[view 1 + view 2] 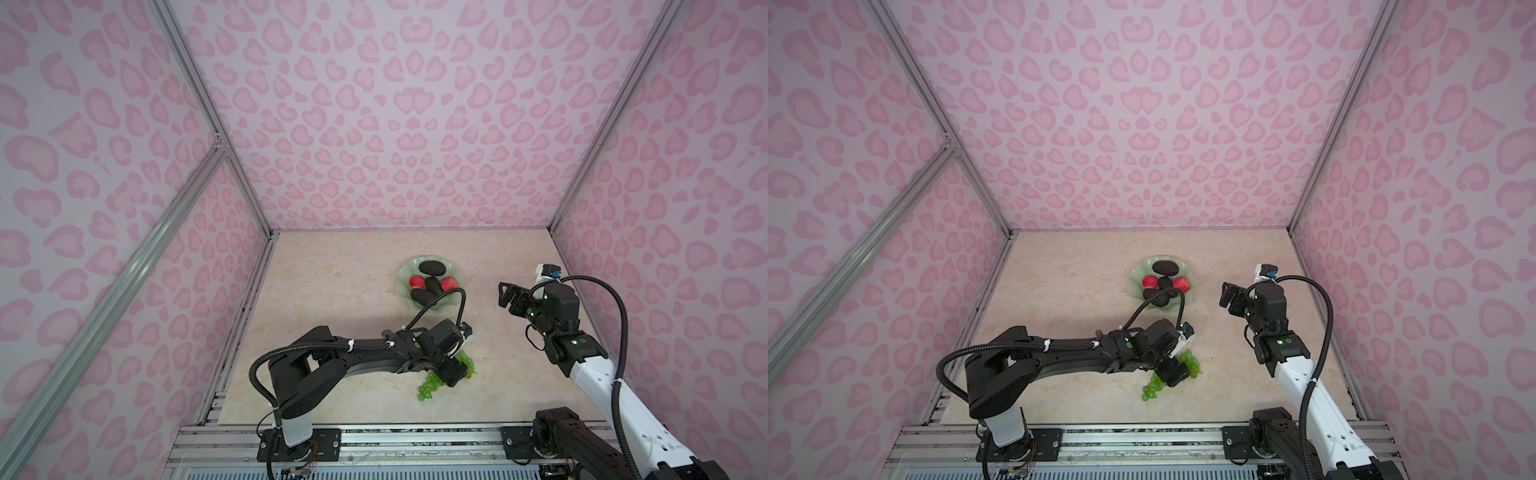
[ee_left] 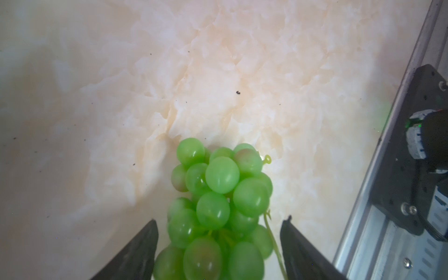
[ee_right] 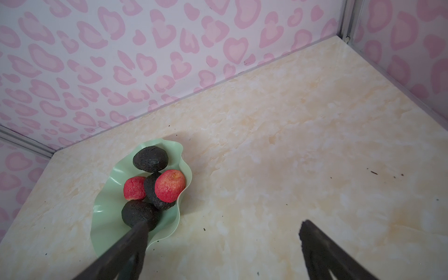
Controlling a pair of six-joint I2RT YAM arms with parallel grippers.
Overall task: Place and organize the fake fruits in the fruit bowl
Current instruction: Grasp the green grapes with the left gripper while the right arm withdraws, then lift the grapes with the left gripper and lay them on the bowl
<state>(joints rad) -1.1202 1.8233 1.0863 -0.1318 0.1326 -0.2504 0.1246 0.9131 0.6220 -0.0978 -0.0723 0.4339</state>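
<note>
The left gripper (image 2: 220,219) is straddling the grape bunch (image 2: 221,174) near the worktop's (image 1: 332,291) front edge, jaws apart and not clamping it, while the right gripper (image 3: 224,222) is hovering wide open and empty beside the fruit bowl (image 3: 106,213), which is holding three avocados (image 3: 150,158) and two red fruits (image 3: 169,185) nearer the back edge.

Enclosure closed on three sides by flat panels: back wall (image 1: 411,124), left wall (image 1: 75,199), right wall (image 1: 698,166). All covered in pale lilac print with pink heart-like blotches. Back corners edged by silver aluminium posts (image 1: 198,83). Diagonal brace (image 1: 124,286) of same profile run across left wall. Floor formed by glossy cream tabletop (image 1: 332,282), marble-patterned, veined pale orange. Small dark specks (image 2: 238,92) scattered over it. Slotted aluminium rail (image 1: 415,434) fitted along near edge. Scene lit evenly and softly; only faint shadows cast on surface.
</note>
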